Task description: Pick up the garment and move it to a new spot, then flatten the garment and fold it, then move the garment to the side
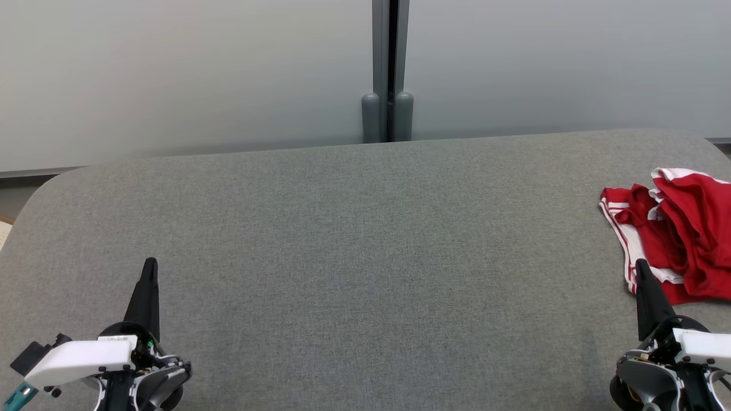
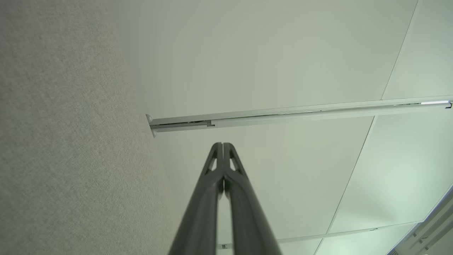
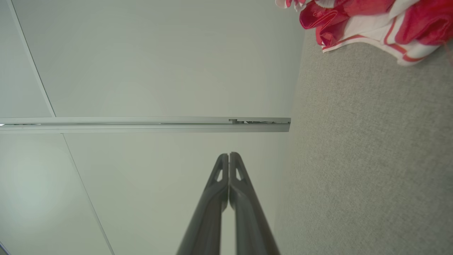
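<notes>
The garment [image 1: 682, 237] is red with white striped trim and lies crumpled at the far right of the grey fabric table [image 1: 354, 245], partly cut off by the head view's right edge. It also appears at the top right of the right wrist view as the garment [image 3: 371, 21]. My right gripper [image 1: 641, 265] is shut and empty, its tip just in front of the garment's near edge; the right gripper [image 3: 229, 154] points past the cloth. My left gripper [image 1: 150, 262] is shut and empty at the lower left, far from the garment. The left gripper [image 2: 223, 144] has its fingertips together.
A pale partition wall [image 1: 188, 74] stands behind the table, with a grey vertical post [image 1: 389, 68] at its middle. The table's rounded corners are at the far left and far right. A wide stretch of bare grey fabric lies between the two grippers.
</notes>
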